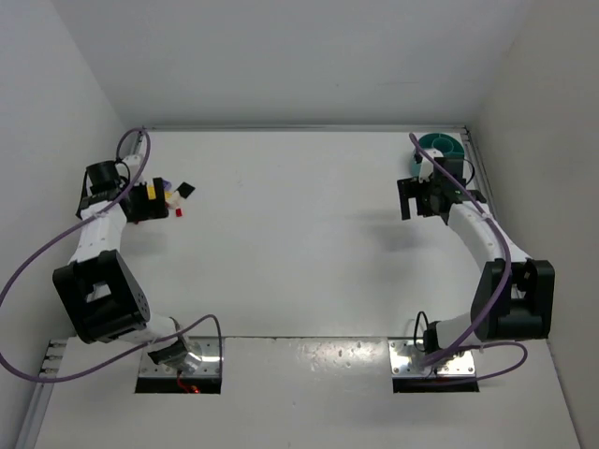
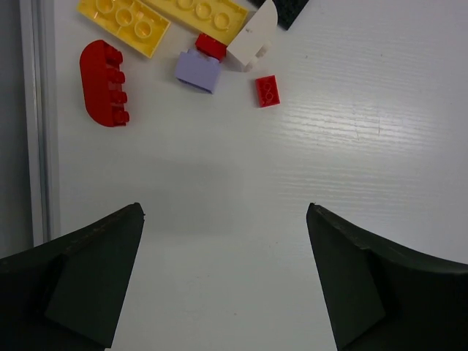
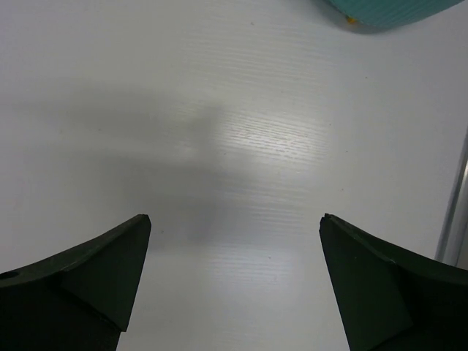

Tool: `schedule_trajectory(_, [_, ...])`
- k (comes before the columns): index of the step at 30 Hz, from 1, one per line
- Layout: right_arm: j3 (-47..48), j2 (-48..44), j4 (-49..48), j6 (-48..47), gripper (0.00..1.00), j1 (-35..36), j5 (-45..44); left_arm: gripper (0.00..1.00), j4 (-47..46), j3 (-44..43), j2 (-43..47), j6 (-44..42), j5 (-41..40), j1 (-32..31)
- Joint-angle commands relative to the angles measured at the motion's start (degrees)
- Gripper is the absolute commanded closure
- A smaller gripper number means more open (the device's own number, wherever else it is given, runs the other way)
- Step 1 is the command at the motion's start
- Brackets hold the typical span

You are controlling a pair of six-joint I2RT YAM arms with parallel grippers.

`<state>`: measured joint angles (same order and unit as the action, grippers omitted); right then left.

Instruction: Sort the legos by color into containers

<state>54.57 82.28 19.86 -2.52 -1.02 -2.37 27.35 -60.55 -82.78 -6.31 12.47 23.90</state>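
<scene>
The legos lie in a loose cluster at the far left of the table [image 1: 281,243]. In the left wrist view I see two yellow plates [image 2: 124,18], a red rounded brick [image 2: 102,80], a lavender brick [image 2: 199,71], a small red brick [image 2: 268,91], a white brick [image 2: 252,36] and a black piece [image 2: 289,9]. My left gripper [image 2: 224,212] is open and empty, just short of the cluster [image 1: 173,196]. The teal tub [image 1: 440,145] stands at the far right. My right gripper [image 3: 235,218] is open and empty over bare table, a little in front of the tub [image 3: 387,11].
White walls close in the table on the left, back and right. A metal rail [image 3: 453,212] runs along the right edge close to the right gripper [image 1: 412,198]. Another rail [image 2: 36,117] runs along the left edge beside the legos.
</scene>
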Motion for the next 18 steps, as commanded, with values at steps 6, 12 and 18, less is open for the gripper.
schedule_trajectory(6, [1.1,1.5,1.3,1.6,0.00,0.2,8.9,0.04,-0.5,-8.6,-7.1,-4.2,-0.2,-3.6])
schedule_trajectory(12, [2.7,4.7,2.7,0.5,0.01,0.2,9.9,0.21,2.6,-20.3,-16.6,-4.1,-0.7,-6.2])
schedule_trajectory(18, [3.2,5.9,2.7,0.5,0.00,0.2,11.8,0.35,5.5,-26.3,-24.5,-9.2,-2.8,-10.6])
